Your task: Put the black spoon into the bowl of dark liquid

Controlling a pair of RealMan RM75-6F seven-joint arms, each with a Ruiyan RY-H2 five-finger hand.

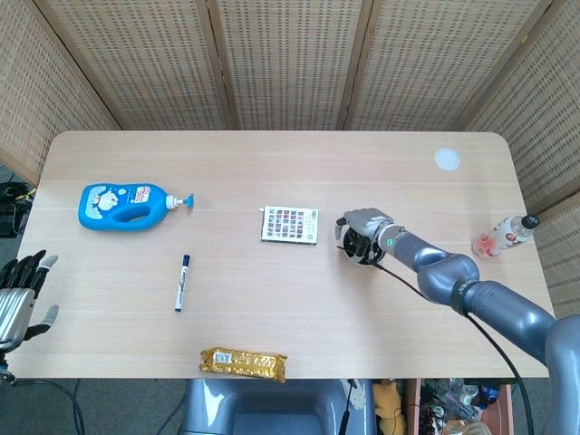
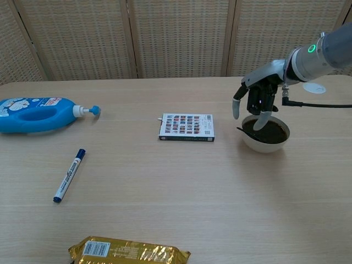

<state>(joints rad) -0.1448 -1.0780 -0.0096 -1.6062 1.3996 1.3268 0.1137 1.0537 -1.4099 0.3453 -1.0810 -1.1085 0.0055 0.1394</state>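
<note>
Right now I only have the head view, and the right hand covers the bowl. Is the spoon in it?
Observer: Yes. In the chest view the spoon lies in the bowl, with its handle over the rim on the booklet side.
Operator: Is the hand holding it?
Observer: No. The right hand hangs above the bowl with its fingers apart, holding nothing.

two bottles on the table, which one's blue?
The detergent bottle at the table's left, lying on its side with a pump nozzle. The other bottle, at the right edge, is clear with pinkish contents.
</note>
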